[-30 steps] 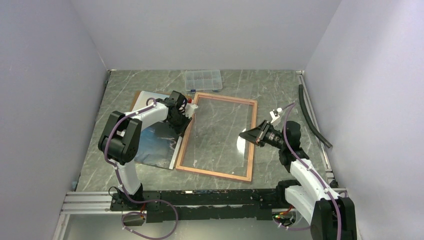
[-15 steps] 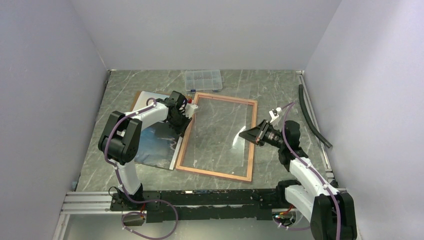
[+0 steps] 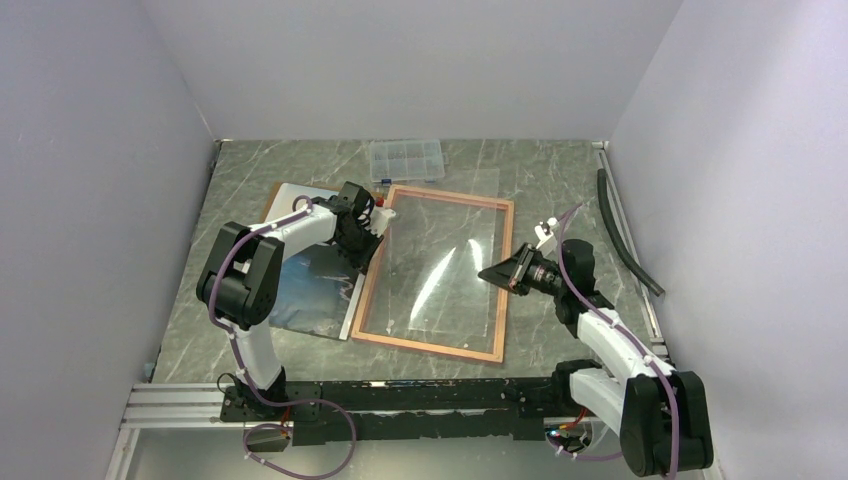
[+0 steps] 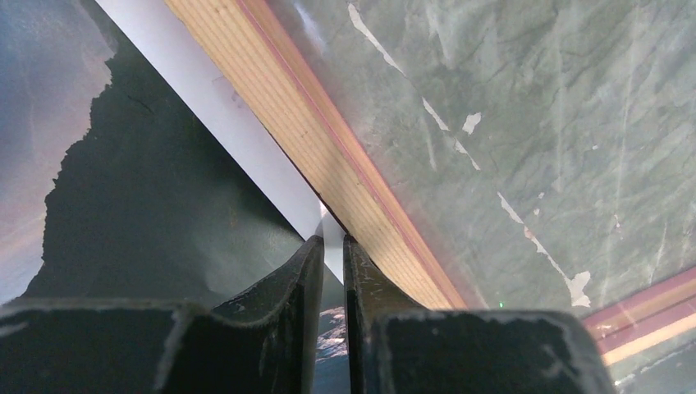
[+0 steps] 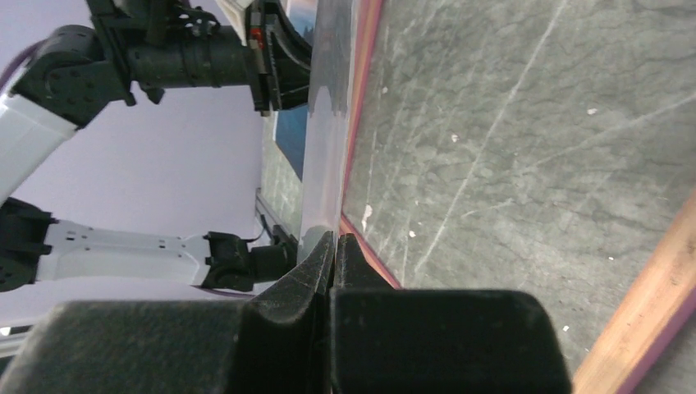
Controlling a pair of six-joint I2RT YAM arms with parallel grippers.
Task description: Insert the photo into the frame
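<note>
While right jaws pinch clear pane [image 3: 452, 270] tilted above frame [image 3: 430, 347], left jaws clamp photo [image 3: 313, 290] edge.

The frame [image 4: 322, 152] was pale, grained wood, the pane [image 5: 322, 176] clear and glossy, the photo [image 4: 156, 205] glossy, the table [image 3: 300, 165] smooth veined stone.
</note>
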